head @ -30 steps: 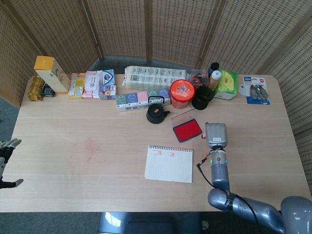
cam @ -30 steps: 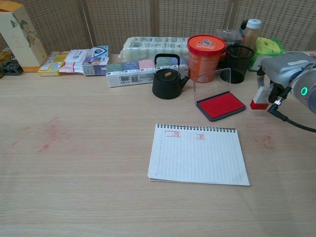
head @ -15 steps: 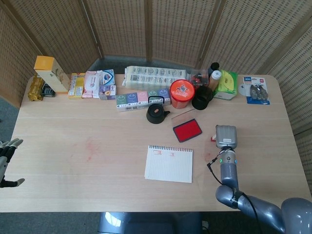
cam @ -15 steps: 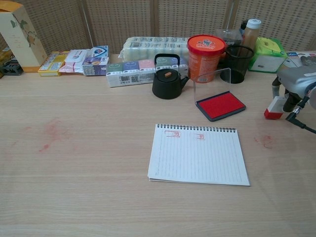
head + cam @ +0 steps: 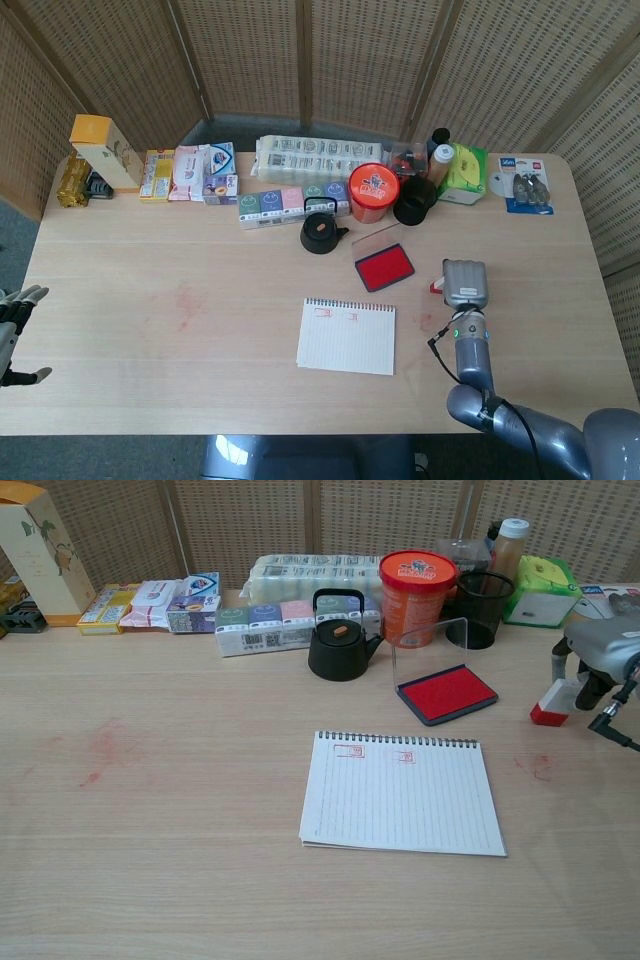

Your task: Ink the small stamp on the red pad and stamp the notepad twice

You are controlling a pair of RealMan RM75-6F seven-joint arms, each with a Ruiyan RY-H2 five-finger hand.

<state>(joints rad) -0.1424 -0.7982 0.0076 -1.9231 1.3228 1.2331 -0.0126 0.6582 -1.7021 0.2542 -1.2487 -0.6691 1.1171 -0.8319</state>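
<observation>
The small stamp [image 5: 551, 702], white with a red base, stands tilted with its base on the table, right of the red pad [image 5: 447, 692]. My right hand [image 5: 603, 658] is at its upper end and holds it; in the head view the right hand [image 5: 464, 283] hides most of the stamp [image 5: 437, 288]. The red pad [image 5: 384, 266] lies open with its clear lid upright. The notepad [image 5: 400, 805] lies flat at mid-table and bears two red marks near its top edge. My left hand [image 5: 14, 322] hangs off the table's left edge, fingers apart, holding nothing.
Behind the pad stand a black teapot [image 5: 338, 645], an orange tub [image 5: 416, 595] and a black mesh cup [image 5: 478, 608]. Boxes and packets line the back edge. Red ink smears mark the table at left [image 5: 105, 745] and right [image 5: 537, 767].
The right hand carried the stamp from beside the red pad out to the right, then lowered it slightly so its base meets the table. The left hand stayed put.
</observation>
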